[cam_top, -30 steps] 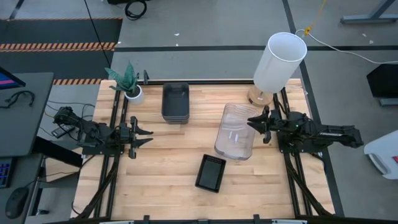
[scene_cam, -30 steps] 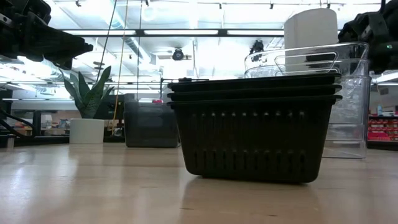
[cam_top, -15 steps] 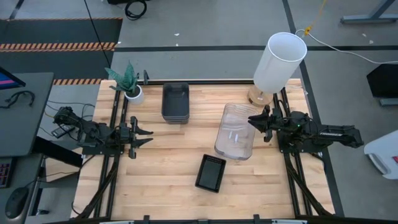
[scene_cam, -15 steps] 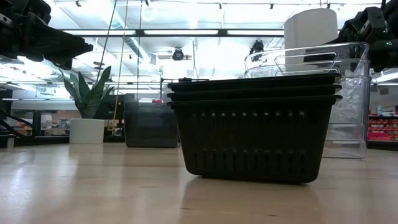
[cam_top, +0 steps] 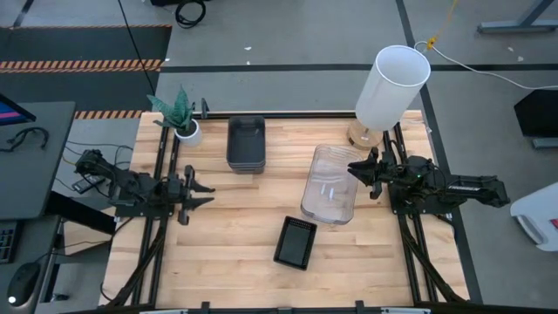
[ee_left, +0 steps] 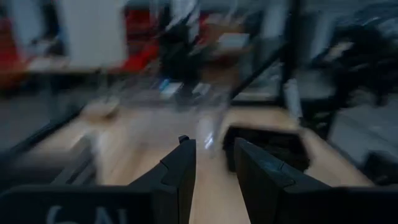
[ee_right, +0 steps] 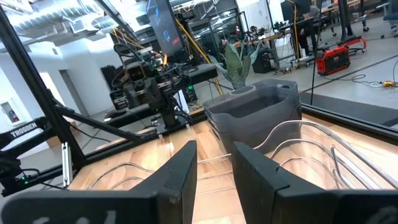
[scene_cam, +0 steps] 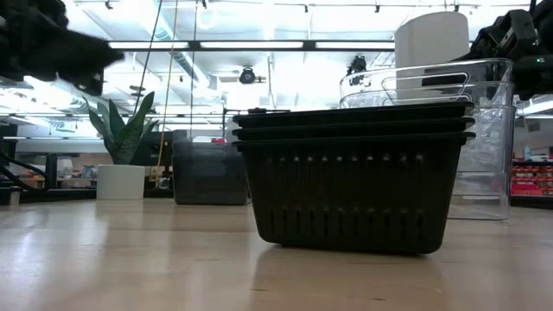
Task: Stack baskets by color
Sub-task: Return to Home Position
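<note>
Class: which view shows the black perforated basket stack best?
The low view: the black stack sits close, three nested rims and side slots plain. The high view shows only its top; the right wrist view misses it, the left is blurred.

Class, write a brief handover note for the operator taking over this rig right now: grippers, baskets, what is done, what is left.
Left gripper: open, empty, at the left side of the table, apart from all baskets.
Right gripper: open, empty, over the right edge of the clear basket stack.
Dark grey basket stack: at the back, beside the potted plant.
Black perforated basket stack: front centre, three rims showing in the low view.
Done: every basket in view sits in a stack of its own colour.
Left: probably only bringing both arms home.
</note>
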### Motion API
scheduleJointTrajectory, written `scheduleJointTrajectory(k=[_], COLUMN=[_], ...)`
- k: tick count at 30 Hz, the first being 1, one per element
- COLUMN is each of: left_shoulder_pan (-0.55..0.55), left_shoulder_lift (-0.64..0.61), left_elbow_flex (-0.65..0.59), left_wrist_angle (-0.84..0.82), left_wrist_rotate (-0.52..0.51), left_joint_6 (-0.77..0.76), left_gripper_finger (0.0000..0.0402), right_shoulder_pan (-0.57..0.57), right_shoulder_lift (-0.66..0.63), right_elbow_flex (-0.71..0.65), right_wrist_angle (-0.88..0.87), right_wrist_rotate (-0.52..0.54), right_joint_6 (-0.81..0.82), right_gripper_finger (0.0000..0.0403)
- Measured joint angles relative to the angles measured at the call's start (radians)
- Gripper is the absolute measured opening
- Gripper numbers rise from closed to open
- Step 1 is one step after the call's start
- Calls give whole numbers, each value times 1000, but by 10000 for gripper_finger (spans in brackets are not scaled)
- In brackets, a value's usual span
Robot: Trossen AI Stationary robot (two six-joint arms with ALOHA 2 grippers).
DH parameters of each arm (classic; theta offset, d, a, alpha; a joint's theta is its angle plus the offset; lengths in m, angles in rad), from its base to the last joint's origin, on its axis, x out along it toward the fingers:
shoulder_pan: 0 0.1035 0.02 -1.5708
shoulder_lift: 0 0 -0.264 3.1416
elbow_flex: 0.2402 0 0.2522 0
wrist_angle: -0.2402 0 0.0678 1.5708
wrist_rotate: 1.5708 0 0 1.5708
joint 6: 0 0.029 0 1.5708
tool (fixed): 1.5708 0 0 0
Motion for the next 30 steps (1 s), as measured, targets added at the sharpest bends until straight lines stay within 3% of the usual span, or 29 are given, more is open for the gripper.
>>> scheduleJointTrajectory(k=[9,12,18,25,30], left_shoulder_pan=[54,118,275,308,308], left_shoulder_lift=[-2,-2,-1,0,0], left_elbow_flex=[-22,-22,-23,-23,-23], left_wrist_angle=[73,46,40,38,57], left_wrist_rotate=[309,372,642,665,666], left_joint_6=[57,52,26,-116,-121], left_gripper_finger=[117,117,117,117,117], right_shoulder_pan=[0,0,0,0,0], right_shoulder_lift=[0,0,0,0,0], right_elbow_flex=[0,0,0,0,0], right_wrist_angle=[0,0,0,0,0], right_wrist_rotate=[0,0,0,0,0], right_joint_6=[0,0,0,0,0], right_gripper_finger=[107,107,107,107,107])
